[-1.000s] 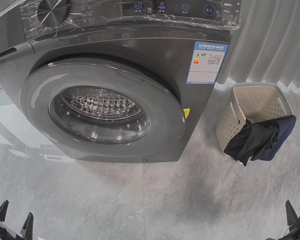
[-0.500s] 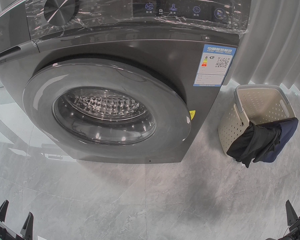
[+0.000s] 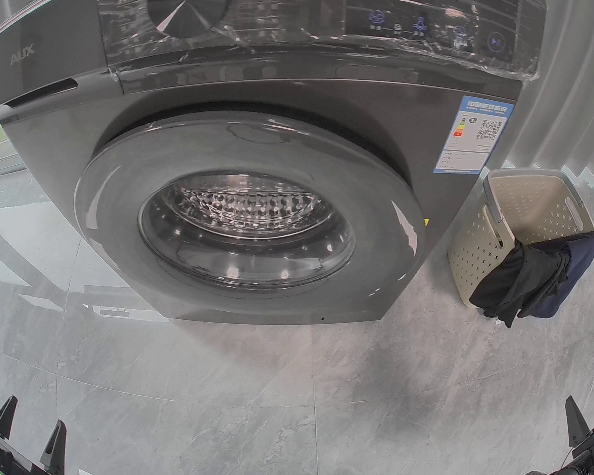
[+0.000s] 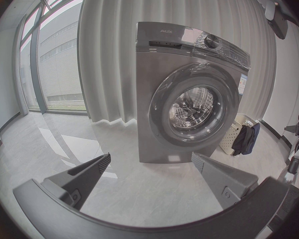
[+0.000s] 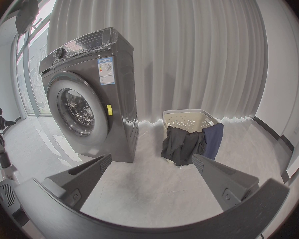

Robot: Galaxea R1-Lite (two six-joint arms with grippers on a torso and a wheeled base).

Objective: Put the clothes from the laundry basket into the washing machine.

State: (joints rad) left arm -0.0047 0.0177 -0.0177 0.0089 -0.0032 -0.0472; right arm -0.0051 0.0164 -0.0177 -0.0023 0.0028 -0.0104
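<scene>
Dark grey metal forms the washing machine (image 3: 257, 133) in the head view; its round door (image 3: 383, 232) is shut, and behind the curved glass window is a steel drum (image 3: 244, 206) with a dimpled surface. Wrinkled clear plastic film (image 3: 297, 14) covers the control panel on top. Just beside the machine, on its right, a cream plastic laundry basket (image 3: 478, 255) with perforated walls stands on the glossy grey stone floor (image 3: 244, 377). The clothes are on the basket: a black garment (image 3: 518, 285) and a navy garment (image 3: 577, 258) hang in soft folds over its near rim. The pointed black tips of the left jaws and right jaws are at the lower corners, well apart from the basket. In the left wrist view the left jaws are wide open and hold nothing, with the machine beyond them. In the right wrist view the right jaws are also wide open and empty, with the basket beyond them, before a pleated white curtain (image 5: 189, 50).
</scene>
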